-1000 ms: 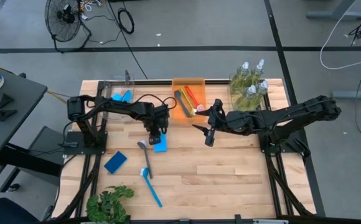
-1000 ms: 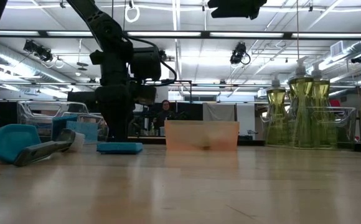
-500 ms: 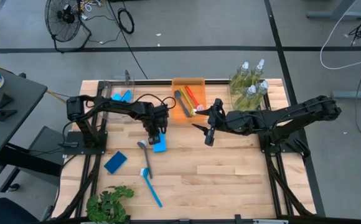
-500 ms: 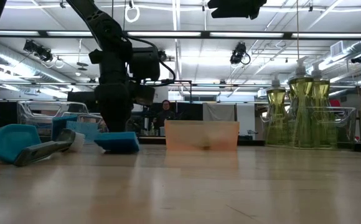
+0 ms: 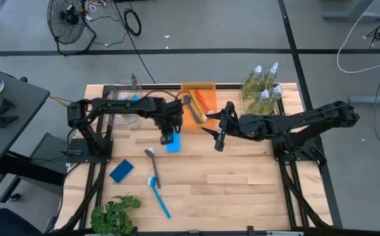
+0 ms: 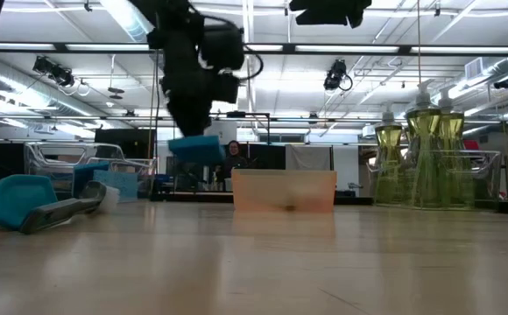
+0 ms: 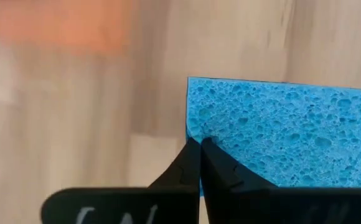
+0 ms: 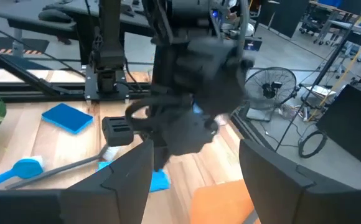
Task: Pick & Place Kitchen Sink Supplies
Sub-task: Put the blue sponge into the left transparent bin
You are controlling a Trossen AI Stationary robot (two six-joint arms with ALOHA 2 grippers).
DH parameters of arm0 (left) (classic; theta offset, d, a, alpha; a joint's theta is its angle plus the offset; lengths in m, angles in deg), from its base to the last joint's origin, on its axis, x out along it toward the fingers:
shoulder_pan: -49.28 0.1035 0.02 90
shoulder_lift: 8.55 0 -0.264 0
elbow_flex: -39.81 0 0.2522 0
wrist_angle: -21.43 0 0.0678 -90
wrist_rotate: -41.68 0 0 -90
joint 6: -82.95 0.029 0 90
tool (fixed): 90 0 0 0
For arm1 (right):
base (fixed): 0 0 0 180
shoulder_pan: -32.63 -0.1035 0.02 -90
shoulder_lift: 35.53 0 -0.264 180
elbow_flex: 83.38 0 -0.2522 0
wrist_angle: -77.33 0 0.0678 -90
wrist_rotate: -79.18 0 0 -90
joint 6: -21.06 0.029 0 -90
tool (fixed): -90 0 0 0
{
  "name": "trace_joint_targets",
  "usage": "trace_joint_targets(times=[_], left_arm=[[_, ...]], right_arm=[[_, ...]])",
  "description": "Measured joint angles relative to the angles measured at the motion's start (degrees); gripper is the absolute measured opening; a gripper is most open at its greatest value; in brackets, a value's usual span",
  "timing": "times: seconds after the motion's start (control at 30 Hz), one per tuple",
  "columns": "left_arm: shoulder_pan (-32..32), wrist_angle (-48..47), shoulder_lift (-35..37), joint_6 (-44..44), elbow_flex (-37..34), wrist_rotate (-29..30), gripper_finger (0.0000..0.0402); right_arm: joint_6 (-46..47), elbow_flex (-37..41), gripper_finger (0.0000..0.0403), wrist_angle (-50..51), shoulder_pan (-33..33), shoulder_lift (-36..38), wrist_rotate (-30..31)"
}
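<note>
A light-blue sponge hangs above the wooden table, with my left gripper shut on it just left of the orange tray. In the low view the sponge hangs clear under the left gripper. A dark-blue sponge lies flat near the left edge. Long-handled brushes lie on the table, nearer than the held sponge. Pump bottles of yellow-green liquid stand at the far right. My right gripper hovers open right of the tray, holding nothing. My left gripper pinches the light-blue sponge between its two shut fingers at about the middle of one short edge. The fingers come from above, pointing steeply down. The sponge is lifted clear of the table and hangs below the fingertips, roughly level.
The orange tray holds a black brush and a red brush. A clear bin with blue items stands at the far left. A green leafy plant sits at the near left corner. Bare wood stretches over the near right.
My left gripper has taken hold of the light-blue sponge, which lay flat on the table. One end tipped up first, then the whole sponge rose clear. The gripper has gone up and slightly toward the far edge and the orange tray.
</note>
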Motion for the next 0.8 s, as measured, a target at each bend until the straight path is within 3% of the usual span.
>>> trace_joint_targets(times=[0.3, 0.57, 0.8], left_arm=[[2.5, -9.2, 0.0, 4.6, 15.1, 7.7, 0.0001], [6.4, -12.6, 0.1, 7.5, 23.3, 10.8, 0.0001], [8.8, -21.0, 0.1, 9.8, 32.6, 18.6, 0.0001]], right_arm=[[0.1, 0.0, 0.0240, -2.8, 1.0, 0.0, 0.0], [0.2, 0.0, 0.0240, -2.9, 1.0, 0.0, 0.0], [4.7, 0.0, 0.0240, -2.8, 2.1, 0.0, 0.0]])
